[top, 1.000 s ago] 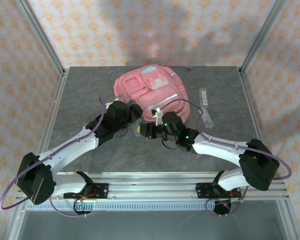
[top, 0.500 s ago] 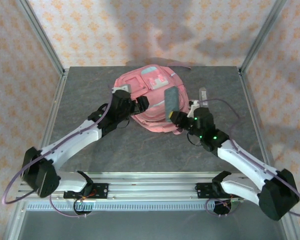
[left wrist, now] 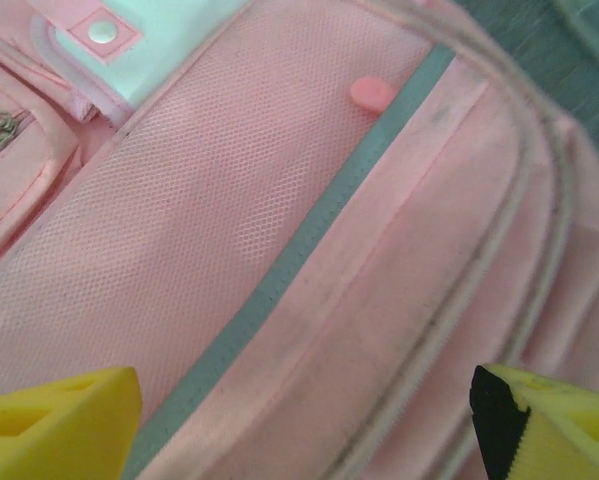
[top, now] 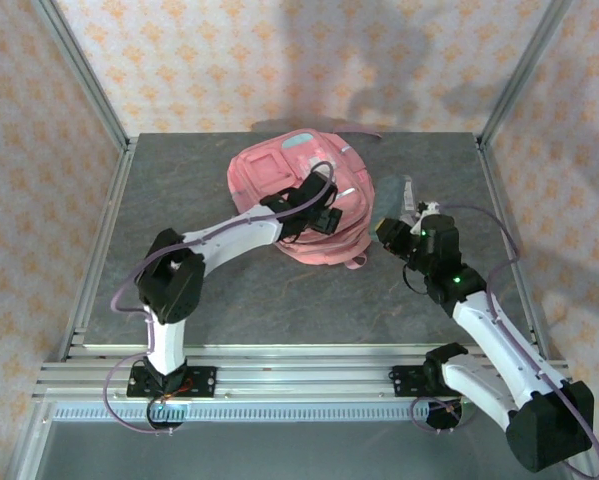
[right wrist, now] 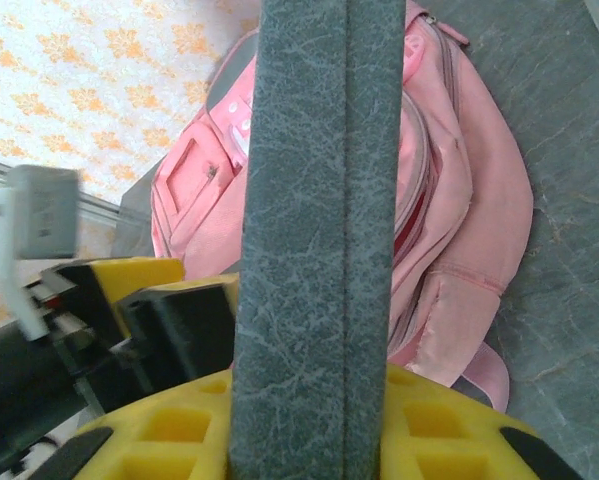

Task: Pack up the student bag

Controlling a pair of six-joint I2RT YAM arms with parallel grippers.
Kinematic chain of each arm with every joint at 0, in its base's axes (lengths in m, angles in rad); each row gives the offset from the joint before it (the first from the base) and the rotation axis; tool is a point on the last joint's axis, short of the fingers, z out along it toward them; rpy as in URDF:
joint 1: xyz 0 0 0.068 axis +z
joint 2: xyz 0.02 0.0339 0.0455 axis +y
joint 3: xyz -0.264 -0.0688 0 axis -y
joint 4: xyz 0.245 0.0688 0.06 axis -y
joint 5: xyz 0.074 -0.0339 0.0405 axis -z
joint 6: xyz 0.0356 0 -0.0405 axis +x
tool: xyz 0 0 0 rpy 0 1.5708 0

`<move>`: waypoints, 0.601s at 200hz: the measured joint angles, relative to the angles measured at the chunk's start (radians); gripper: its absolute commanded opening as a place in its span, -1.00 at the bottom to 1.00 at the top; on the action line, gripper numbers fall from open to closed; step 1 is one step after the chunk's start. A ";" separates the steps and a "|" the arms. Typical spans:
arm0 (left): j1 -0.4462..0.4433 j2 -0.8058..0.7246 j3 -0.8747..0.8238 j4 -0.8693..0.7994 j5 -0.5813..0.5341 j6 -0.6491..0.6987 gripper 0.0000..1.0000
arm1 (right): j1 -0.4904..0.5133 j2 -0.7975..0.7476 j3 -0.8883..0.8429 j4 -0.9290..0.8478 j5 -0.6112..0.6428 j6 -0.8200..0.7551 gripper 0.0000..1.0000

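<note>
bag: large pink fabric backpack (top: 274, 180), lying flat at far middle of grey stone-look table (top: 169, 190), front pockets up
left gripper: (top: 324, 217) over bag's right half, yellow fingers (left wrist: 59, 425) spread wide above the pink mesh panel (left wrist: 209, 200) and grey stripe (left wrist: 309, 235)
right gripper: (top: 389, 228) just right of bag, pinching grey mottled flat case (right wrist: 319, 200) by its end

The student bag (top: 264, 180) is a large pink fabric backpack lying flat on the bench (top: 179, 270) with its front face up. It shows zip pockets, a light-blue and white patch, a mesh panel (left wrist: 229, 200) and a grey trim stripe (left wrist: 309, 240). It sits directly under the left pincer (top: 324, 215) and just left of the right pincer (top: 387, 226).
</note>
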 measured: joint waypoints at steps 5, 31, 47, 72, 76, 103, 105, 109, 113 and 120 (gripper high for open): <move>-0.003 0.017 0.006 -0.004 -0.011 0.015 0.73 | 0.000 -0.001 -0.003 0.000 -0.004 0.000 -0.58; -0.004 0.074 0.012 -0.018 -0.026 0.058 0.76 | 0.000 -0.001 -0.010 -0.002 -0.019 0.008 -0.58; -0.006 0.082 0.012 -0.017 -0.029 0.074 0.76 | -0.001 -0.001 -0.010 -0.002 -0.021 0.009 -0.58; -0.009 0.083 0.012 -0.011 -0.044 0.093 0.75 | -0.001 0.003 -0.010 -0.001 -0.030 0.014 -0.58; -0.009 0.084 0.012 -0.011 -0.045 0.095 0.75 | -0.001 0.006 -0.011 -0.001 -0.032 0.015 -0.58; -0.011 0.084 -0.003 0.010 -0.035 0.101 0.79 | -0.001 0.016 -0.011 0.000 -0.042 0.022 -0.59; -0.011 0.084 -0.005 0.013 -0.032 0.101 0.79 | -0.001 0.016 -0.011 0.000 -0.042 0.022 -0.59; -0.011 0.084 -0.012 0.021 -0.024 0.103 0.79 | -0.001 0.016 -0.012 0.001 -0.043 0.022 -0.59; -0.011 0.084 -0.019 0.027 -0.015 0.105 0.78 | -0.001 0.016 -0.013 0.002 -0.043 0.023 -0.59; -0.011 0.084 -0.035 0.041 -0.007 0.105 0.78 | -0.001 0.016 -0.013 0.002 -0.043 0.025 -0.59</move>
